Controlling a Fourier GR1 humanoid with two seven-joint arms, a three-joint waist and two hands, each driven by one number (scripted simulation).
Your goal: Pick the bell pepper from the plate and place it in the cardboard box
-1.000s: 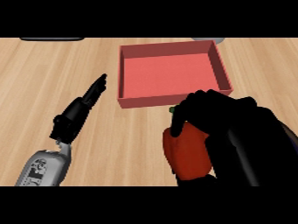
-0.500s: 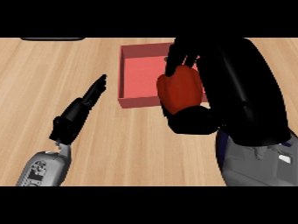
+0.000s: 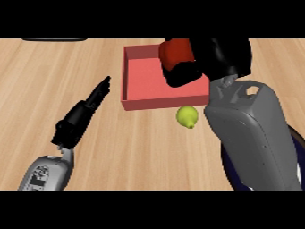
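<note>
A pale wooden counter [image 3: 62,71] fills the view, with a red-lined box [image 3: 148,82] set toward twelve o'clock. The right hand [image 3: 211,62] hangs over the box's far right part, at about one o'clock, its black fingers curled round the red bell pepper [image 3: 176,51], which shows at the hand's left side above the box floor. The grey right forearm [image 3: 254,134] runs down toward five o'clock and covers most of a dark blue plate [image 3: 300,147], of which only a rim shows. A yellow-green pear [image 3: 188,116] lies on the counter just outside the box's near wall, beside the forearm. The left hand [image 3: 85,112] rests at about eight o'clock, fingers straight and holding nothing. The risk I see is in the release: the pepper sits close to the box's right and far walls, so letting go there could leave it perched on the rim or rolling out, and a low withdrawal of the forearm could nudge the pear.
</note>
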